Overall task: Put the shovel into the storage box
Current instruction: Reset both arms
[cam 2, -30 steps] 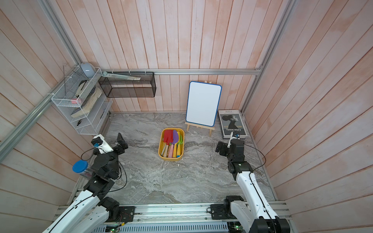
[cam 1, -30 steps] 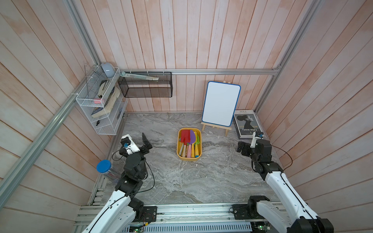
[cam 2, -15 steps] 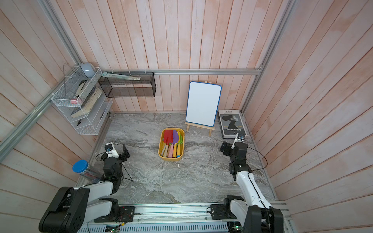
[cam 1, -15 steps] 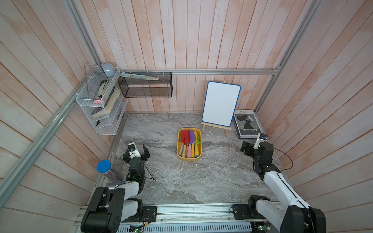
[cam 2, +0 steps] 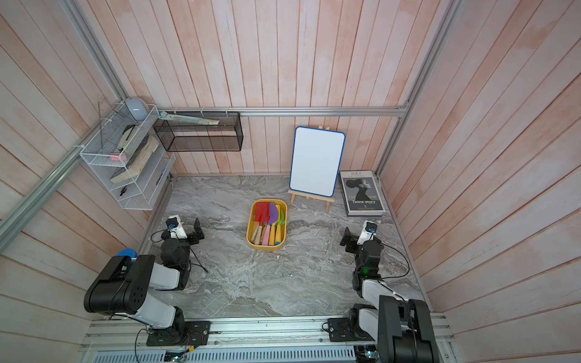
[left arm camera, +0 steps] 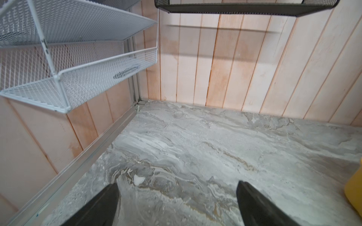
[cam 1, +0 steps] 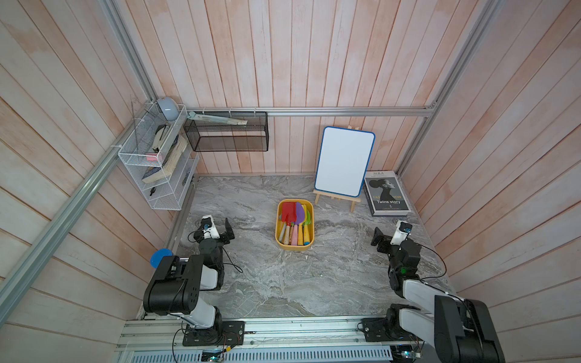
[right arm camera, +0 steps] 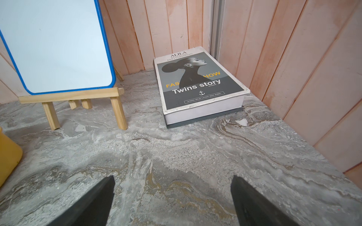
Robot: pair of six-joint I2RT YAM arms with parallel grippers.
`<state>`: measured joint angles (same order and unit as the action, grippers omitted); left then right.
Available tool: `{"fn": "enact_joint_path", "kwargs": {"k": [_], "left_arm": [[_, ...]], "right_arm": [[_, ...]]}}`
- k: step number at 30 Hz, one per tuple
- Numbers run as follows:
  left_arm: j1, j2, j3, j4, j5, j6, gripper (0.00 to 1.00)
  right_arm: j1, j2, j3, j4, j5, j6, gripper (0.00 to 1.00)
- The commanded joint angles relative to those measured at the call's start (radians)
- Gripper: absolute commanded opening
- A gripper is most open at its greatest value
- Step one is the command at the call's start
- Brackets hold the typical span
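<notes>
Holding shovels (cam 1: pixel 289 213), storage box (cam 1: pixel 294 247) stands well off walls (cam 1: pixel 314 63).

Left pincer (left arm camera: pixel 176 185) and right pincer (right arm camera: pixel 172 177) both gape, seemingly empty, held low.

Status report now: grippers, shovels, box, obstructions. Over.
Left gripper open, empty. Right gripper open, empty. Shovels lying in the box, none seen outside. Nothing blocking; whiteboard stands behind box, apart.

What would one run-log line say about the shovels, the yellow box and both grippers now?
box: upright on table | shovels: lying inside box | left gripper: open, empty | right gripper: open, empty
</notes>
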<state>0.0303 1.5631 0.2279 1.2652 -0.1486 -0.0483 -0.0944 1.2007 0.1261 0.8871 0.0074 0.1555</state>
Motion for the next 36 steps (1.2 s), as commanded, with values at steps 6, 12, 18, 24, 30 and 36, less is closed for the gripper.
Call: {"fn": "enact_joint_path", "kwargs": {"k": [6,12,18,24,30,36], "left_arm": [[0.005,-0.001,0.018,-0.041,0.078,-0.015,1.0],[0.005,-0.004,0.018,-0.046,0.077,-0.013,1.0],[0.005,-0.004,0.019,-0.047,0.075,-0.011,1.0],[0.006,-0.002,0.018,-0.045,0.074,-0.01,0.99],[0.004,-0.002,0.021,-0.049,0.073,-0.007,1.0],[-0.006,0.002,0.046,-0.089,0.089,0.014,1.0]], "right_arm": [[-0.01,0.148,0.05,0.296,-0.018,-0.054,0.98],[-0.014,0.355,-0.065,0.711,-0.01,-0.046,0.98],[0.064,0.361,0.087,0.45,0.062,-0.117,0.98],[0.063,0.356,0.087,0.439,0.066,-0.117,0.98],[0.069,0.359,0.083,0.451,0.076,-0.118,0.98],[0.069,0.359,0.084,0.451,0.081,-0.119,0.98]]}}
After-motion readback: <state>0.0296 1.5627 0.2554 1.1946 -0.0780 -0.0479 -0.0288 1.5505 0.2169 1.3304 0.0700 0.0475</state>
